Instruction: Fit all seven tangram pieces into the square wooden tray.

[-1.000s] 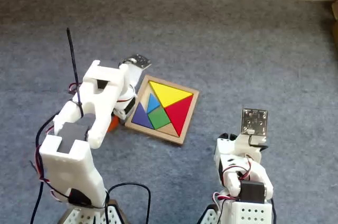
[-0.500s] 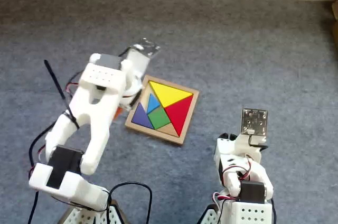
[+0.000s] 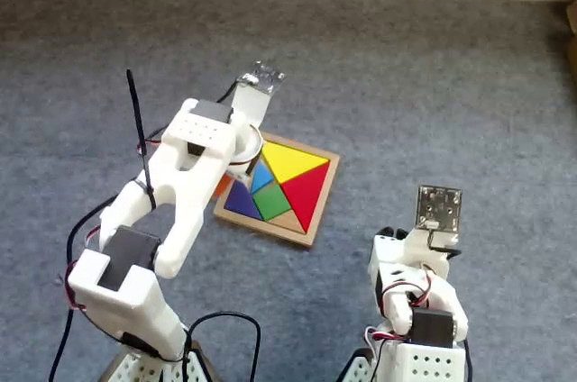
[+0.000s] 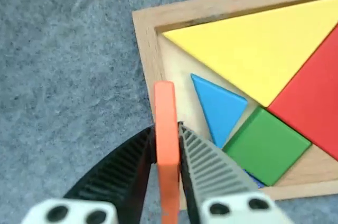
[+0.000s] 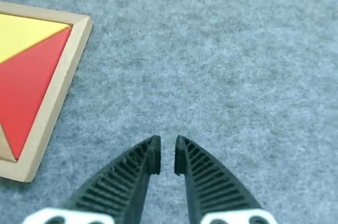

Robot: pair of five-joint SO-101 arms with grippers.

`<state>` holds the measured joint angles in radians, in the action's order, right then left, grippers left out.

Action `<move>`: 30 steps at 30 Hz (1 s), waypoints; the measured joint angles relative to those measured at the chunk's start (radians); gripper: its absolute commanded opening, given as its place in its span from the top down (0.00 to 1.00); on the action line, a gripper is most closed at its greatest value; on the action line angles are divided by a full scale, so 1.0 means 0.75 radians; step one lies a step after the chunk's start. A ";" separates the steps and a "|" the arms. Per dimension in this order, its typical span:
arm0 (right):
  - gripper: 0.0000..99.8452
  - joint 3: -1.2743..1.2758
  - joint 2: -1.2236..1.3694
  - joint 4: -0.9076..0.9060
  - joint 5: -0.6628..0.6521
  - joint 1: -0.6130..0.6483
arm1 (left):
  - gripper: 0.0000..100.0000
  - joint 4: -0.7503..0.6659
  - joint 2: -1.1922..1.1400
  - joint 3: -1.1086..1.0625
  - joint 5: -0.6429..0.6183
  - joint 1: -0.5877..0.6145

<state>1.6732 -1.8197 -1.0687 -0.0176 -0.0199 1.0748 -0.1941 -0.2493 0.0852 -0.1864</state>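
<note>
The square wooden tray (image 3: 326, 197) lies mid-table and holds a yellow triangle (image 3: 288, 161), a red triangle (image 3: 306, 191), a small blue triangle (image 3: 262, 177), a green square (image 3: 271, 202) and a purple triangle (image 3: 241, 200). My left gripper (image 4: 166, 128) is shut on an orange piece (image 4: 167, 150), held on edge. It hangs over the tray's left rim (image 4: 145, 44), beside the small blue triangle (image 4: 219, 110) and a bare strip of tray floor. My right gripper (image 5: 166, 155) is slightly open and empty, low over the carpet to the right of the tray rim (image 5: 58, 92).
Grey carpet covers the table all around the tray. The left arm (image 3: 171, 211) stretches from the front left over the tray's left corner. The right arm (image 3: 415, 283) sits folded at the front right. A pale wall edge runs along the back.
The left arm has swung from the carpet left of the tray to over its left corner, with the orange piece in its gripper. The right arm has not moved.
</note>
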 measured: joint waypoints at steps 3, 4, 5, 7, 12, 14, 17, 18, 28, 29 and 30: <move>0.93 0.000 0.000 0.000 0.000 0.000 | 0.81 -0.018 0.000 0.000 -0.002 -0.002; 0.93 0.000 0.000 0.000 0.000 0.000 | 0.81 -0.018 0.000 0.000 -0.002 -0.016; 0.93 0.000 0.000 0.000 0.000 0.000 | 0.81 -0.018 0.000 0.000 -0.002 -0.031; 0.93 0.000 0.000 0.000 0.000 -0.006 | 0.81 -0.018 0.000 0.000 -0.002 -0.074; 0.93 0.000 0.000 0.000 0.000 -0.004 | 0.81 -0.018 0.000 0.000 -0.002 -0.192; 0.93 0.000 0.000 0.000 0.000 -0.004 | 0.81 -0.018 0.000 0.000 -0.004 -0.217; 0.93 0.000 0.000 0.000 0.000 -0.004 | 0.81 -0.014 0.000 0.008 -0.004 -0.223; 0.93 0.000 0.000 0.000 0.000 -0.004 | 0.81 -0.002 0.000 0.020 -0.004 -0.219; 0.93 0.000 0.000 0.000 0.000 -0.004 | 0.81 0.108 0.000 0.143 -0.004 -0.043; 0.93 0.000 0.000 0.000 0.000 -0.004 | 0.81 0.108 0.000 0.143 -0.004 -0.020; 0.93 0.000 0.000 0.000 0.000 -0.004 | 0.81 0.108 0.000 0.143 -0.004 -0.006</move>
<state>1.6732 -1.8197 -1.0687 -0.0176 -0.0230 1.1561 -0.1941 -0.1419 0.0821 -0.1910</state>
